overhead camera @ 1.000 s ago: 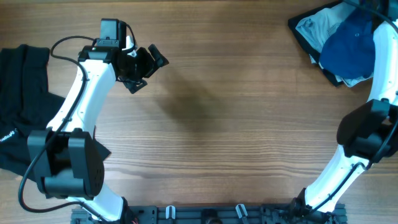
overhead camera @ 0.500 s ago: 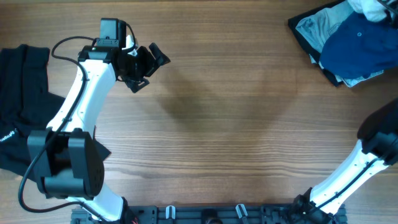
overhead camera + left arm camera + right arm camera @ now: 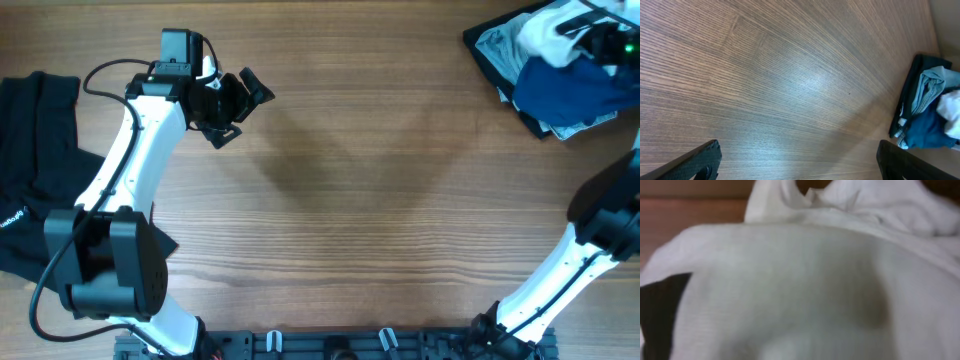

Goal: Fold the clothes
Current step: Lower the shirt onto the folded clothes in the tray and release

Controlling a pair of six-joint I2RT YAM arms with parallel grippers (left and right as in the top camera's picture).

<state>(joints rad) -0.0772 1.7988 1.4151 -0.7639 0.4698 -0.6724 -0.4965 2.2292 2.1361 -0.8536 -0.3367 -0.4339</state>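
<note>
A white T-shirt point(image 3: 545, 32) hangs bunched from my right gripper point(image 3: 600, 38) over a pile at the far right corner: a dark blue garment point(image 3: 570, 85), a pale grey-blue one point(image 3: 498, 45) and a black one point(image 3: 478, 55) underneath. White fabric point(image 3: 805, 280) fills the right wrist view and hides the fingers. My left gripper point(image 3: 240, 112) is open and empty above bare table at the far left; its wrist view point(image 3: 800, 165) shows wood grain between the jaws and the pile point(image 3: 925, 110) far off.
A black garment point(image 3: 30, 170) lies spread at the left edge of the wooden table point(image 3: 380, 200), beside the left arm's base. The right arm rises from the front right.
My right gripper has come back into the overhead view at the far right corner, carrying white fabric leftward and down over the pile. The left arm has not moved.
</note>
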